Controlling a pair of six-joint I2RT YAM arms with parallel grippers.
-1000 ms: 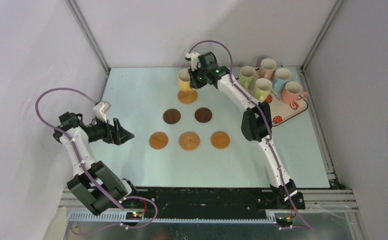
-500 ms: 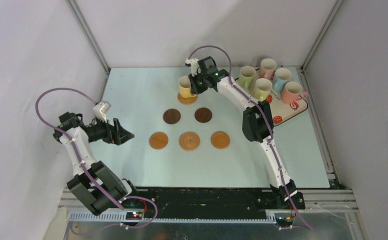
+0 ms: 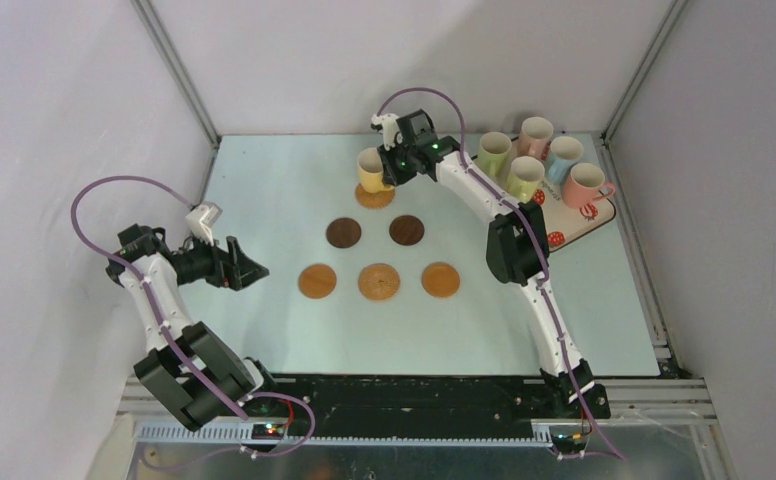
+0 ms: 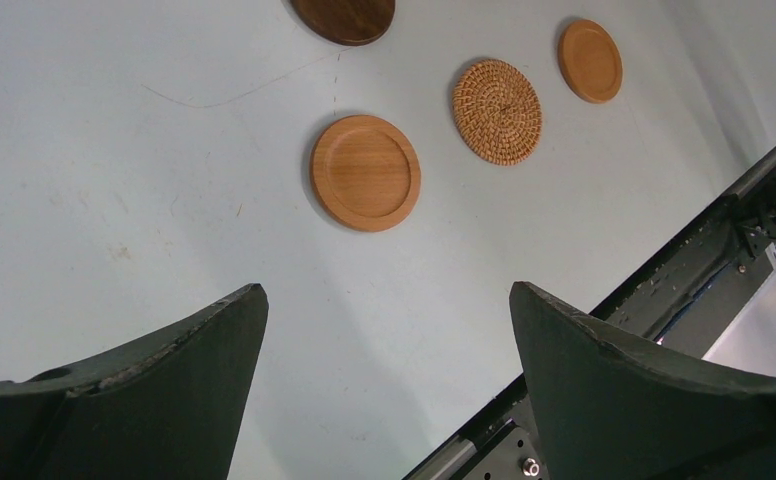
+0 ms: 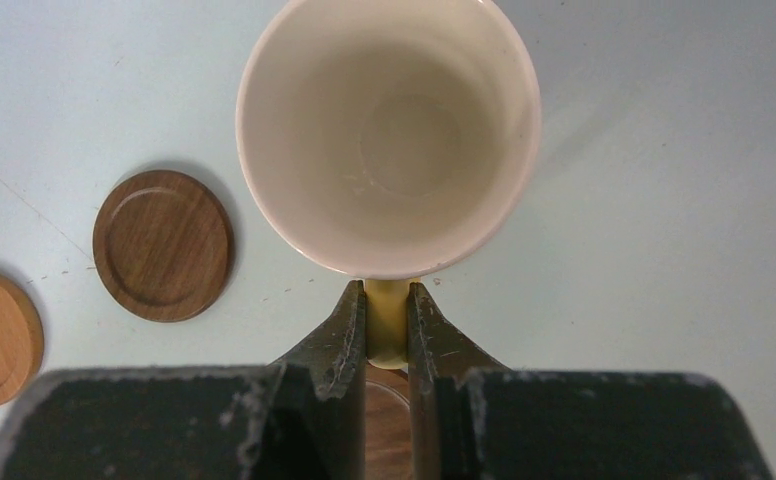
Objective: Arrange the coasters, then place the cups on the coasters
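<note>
My right gripper [image 3: 387, 172] is shut on the handle [image 5: 387, 318] of the yellow cup [image 3: 370, 171], which stands upright over the far orange-tan coaster [image 3: 375, 197]. I cannot tell whether cup and coaster touch. From the right wrist I look into the cup's white inside [image 5: 389, 130]. Two dark brown coasters [image 3: 343, 233] [image 3: 406, 230] lie in a middle row. Three orange-tan coasters [image 3: 317, 281] [image 3: 378, 282] [image 3: 440, 280] lie in the near row. My left gripper [image 3: 254, 270] hovers open and empty at the left, its fingertips [image 4: 244, 300] wide apart.
The strawberry tray [image 3: 576, 222] at the far right carries two pale green cups [image 3: 494, 152] [image 3: 525, 177], two pink cups [image 3: 536, 134] [image 3: 586, 184] and a light blue cup [image 3: 564, 156]. White walls close in the table. A black rail [image 3: 414, 385] runs along the near edge.
My right gripper has brought the yellow cup a little nearer and lower, over the far coaster. The left arm has not moved.
</note>
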